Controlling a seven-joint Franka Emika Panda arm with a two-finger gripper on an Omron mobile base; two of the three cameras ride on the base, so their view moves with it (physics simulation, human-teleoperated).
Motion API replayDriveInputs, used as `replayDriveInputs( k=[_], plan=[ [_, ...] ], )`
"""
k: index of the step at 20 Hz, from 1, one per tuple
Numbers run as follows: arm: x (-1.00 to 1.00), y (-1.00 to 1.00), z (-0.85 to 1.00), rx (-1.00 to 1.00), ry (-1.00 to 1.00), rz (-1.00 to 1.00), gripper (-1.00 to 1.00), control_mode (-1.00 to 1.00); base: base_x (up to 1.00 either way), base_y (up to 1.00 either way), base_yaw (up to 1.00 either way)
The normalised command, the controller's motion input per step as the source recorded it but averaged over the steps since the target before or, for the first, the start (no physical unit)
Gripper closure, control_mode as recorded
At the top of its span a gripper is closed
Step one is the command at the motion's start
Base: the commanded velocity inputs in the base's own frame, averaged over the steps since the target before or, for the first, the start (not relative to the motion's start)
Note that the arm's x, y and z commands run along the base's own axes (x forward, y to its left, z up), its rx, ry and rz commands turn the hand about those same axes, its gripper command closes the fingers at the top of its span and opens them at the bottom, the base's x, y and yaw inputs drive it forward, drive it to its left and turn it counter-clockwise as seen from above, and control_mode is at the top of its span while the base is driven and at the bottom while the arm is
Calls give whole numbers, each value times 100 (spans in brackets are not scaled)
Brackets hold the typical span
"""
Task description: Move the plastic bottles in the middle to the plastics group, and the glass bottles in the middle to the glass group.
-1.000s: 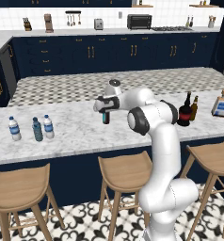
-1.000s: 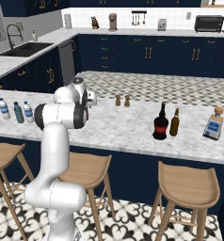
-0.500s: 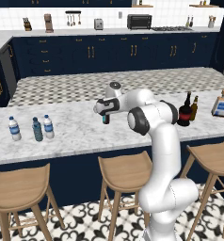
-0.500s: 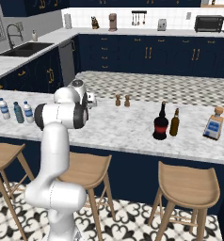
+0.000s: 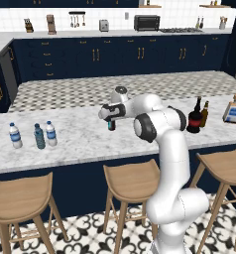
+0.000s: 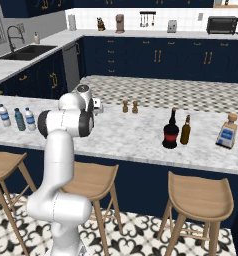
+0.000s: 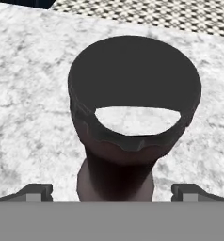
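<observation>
My gripper [image 7: 115, 193] is open, straight above the slim dark brown glass bottle [image 7: 132, 84] in the middle of the counter. I look down on its cap. The fingertips [image 7: 36, 192] flank its neck without touching it. In the right base view the arm [image 5: 111, 119] covers this bottle. The fat black glass bottle with a red label [image 5: 194, 116] stands beside the amber beer bottle [image 5: 205, 114], and the square flask [image 5: 232, 109] is further right. At the far left stand two clear water bottles [image 5: 15, 135] [image 5: 51, 133] and a teal bottle [image 5: 39, 136] between them.
Two small brown shakers [image 6: 125, 106] stand behind the middle of the marble counter [image 5: 80, 144]. Wooden stools [image 5: 132, 181] line its near edge. A patterned floor lies past the counter's far edge, with dark cabinets beyond.
</observation>
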Motion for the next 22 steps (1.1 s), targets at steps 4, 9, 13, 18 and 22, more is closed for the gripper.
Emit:
replayDriveInputs(
  k=[4, 9, 13, 18, 22],
  plan=[
    [0, 0, 0, 0, 0, 0, 100, -100, 0, 0, 0],
    [0, 0, 0, 0, 0, 0, 100, -100, 0, 0, 0],
    [-5, -3, 2, 0, 0, 0, 100, -100, 0, 0, 0],
    [-26, -27, 31, 0, 0, -8, 100, -100, 0, 0, 0],
    [-35, -59, 42, 0, 0, -16, 100, -100, 0, 0, 0]
  ],
)
